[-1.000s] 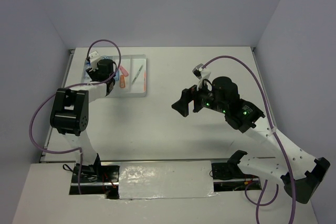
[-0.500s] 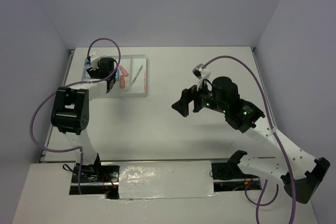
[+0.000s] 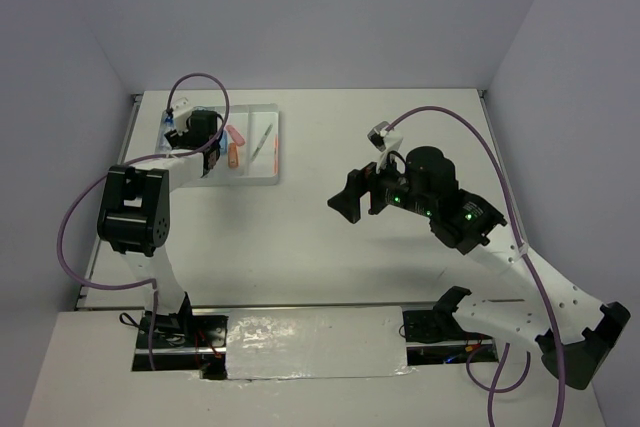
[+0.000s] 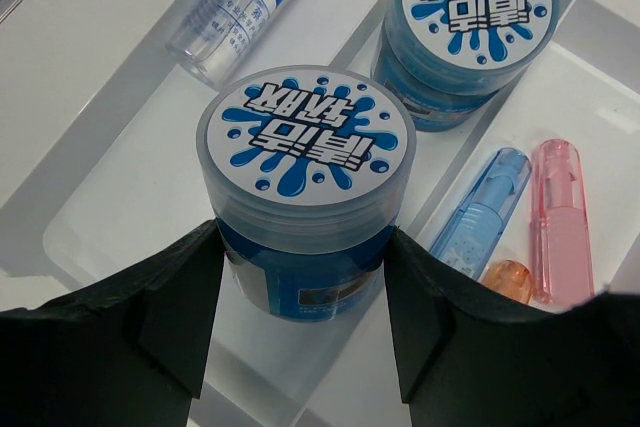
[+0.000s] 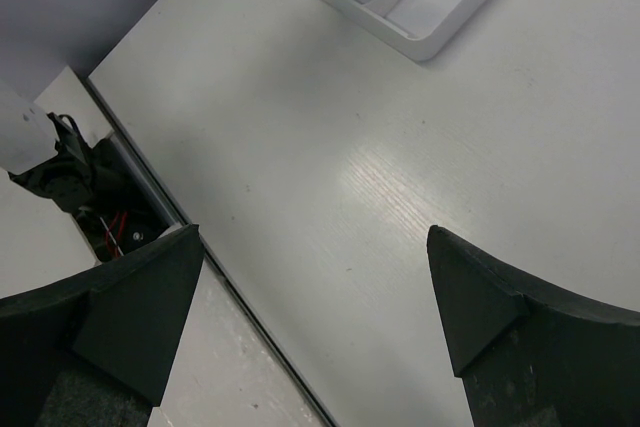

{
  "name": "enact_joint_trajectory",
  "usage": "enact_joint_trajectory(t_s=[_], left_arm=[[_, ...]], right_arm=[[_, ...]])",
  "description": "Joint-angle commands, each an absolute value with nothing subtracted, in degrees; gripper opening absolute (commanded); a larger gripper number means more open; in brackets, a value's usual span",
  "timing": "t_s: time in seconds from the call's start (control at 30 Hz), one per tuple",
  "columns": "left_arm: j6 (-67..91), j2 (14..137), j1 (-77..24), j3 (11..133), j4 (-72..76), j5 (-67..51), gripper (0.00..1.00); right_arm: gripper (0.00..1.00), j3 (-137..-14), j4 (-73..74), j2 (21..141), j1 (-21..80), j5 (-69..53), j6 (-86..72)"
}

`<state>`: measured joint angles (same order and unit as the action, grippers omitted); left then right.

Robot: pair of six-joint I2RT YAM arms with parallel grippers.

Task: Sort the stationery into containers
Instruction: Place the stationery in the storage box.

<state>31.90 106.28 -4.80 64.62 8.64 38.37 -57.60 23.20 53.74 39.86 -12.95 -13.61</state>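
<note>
The left fingers [image 4: 160,327] are closed against both sides of the near blue tub [image 4: 305,162], which stands upright over the white tray [image 4: 110,197]. Its own body and the fingers hide its base, so it cannot be told whether it rests on the tray floor or hangs just above it. The far blue tub [image 4: 470,27] stands just beyond it, bearing the same splash-printed lid, its top edge cut off by the frame. A clear tube with blue print [image 4: 235,12] lies in the compartment to one side, its far end out of view. On the other side lie a blue stubby piece [image 4: 482,212] and a pink stubby piece [image 4: 560,222] side by side, with an orange stubby piece [image 4: 508,280] partly hidden behind the finger. From above, the wrist covers the tubs, while a thin grey-green pen [image 3: 264,139] and a thin orange pen [image 3: 275,152] show in the outermost compartment. The right fingers [image 5: 140,317] are spread wide and empty over the bare bench [image 5: 330,167], well apart from the tray, only a corner of which enters the right wrist view.
</note>
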Motion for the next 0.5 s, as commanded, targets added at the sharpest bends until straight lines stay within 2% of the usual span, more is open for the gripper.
enact_joint_trajectory(t_s=[0.0,0.1,0.17,0.33,0.47], left_arm=[[33.0,105.6,-4.7,66.8,9.8,39.2,0.22],[33.0,106.1,-4.7,67.4,9.4,39.2,0.23],[32.7,106.3,-4.7,67.6,9.8,38.8,0.17],[30.4,108.5,-4.2,69.7,14.1,37.0,0.12],[29.4,111.0,-3.9,72.5,14.2,36.4,0.12]], right_arm=[[1.0,-57.7,21.6,52.1,39.6,-13.5,-12.6],[1.0,-57.6,21.5,51.4,39.6,-13.1,-12.5],[1.0,-57.5,21.6,51.3,39.6,-13.0,-12.4],[1.0,-57.8,21.8,51.9,39.6,-13.1,-12.2],[1.0,-57.7,22.0,52.0,39.6,-12.9,-12.0]])
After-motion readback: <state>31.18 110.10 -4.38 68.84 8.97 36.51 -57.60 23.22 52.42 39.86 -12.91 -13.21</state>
